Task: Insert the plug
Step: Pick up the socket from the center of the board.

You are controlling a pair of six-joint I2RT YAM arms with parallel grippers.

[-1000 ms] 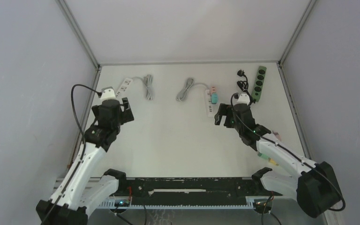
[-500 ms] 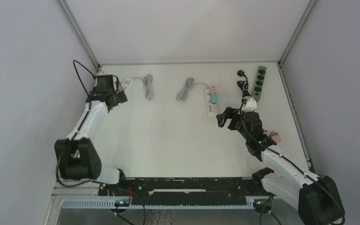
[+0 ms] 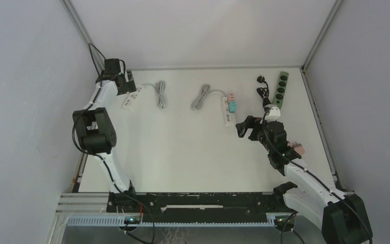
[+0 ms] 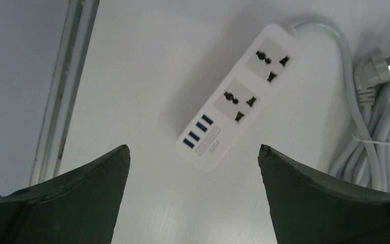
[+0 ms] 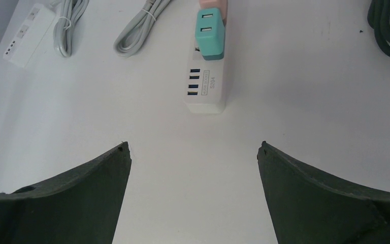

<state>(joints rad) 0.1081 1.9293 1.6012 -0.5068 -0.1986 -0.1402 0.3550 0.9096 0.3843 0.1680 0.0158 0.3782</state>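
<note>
White table (image 3: 183, 152) | left fingers (image 4: 71, 198) apart above white power strip (image 4: 238, 96)

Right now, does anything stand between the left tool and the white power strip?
Nothing visible does. The left tool is open, above the white power strip, whose two sockets are empty. Its coiled cable lies off to one side.

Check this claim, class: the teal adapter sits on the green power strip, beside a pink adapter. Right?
Wrong strip. The teal adapter sits on the white power strip, not the green power strip, beside the pink adapter; the right wrist view shows it.
</note>
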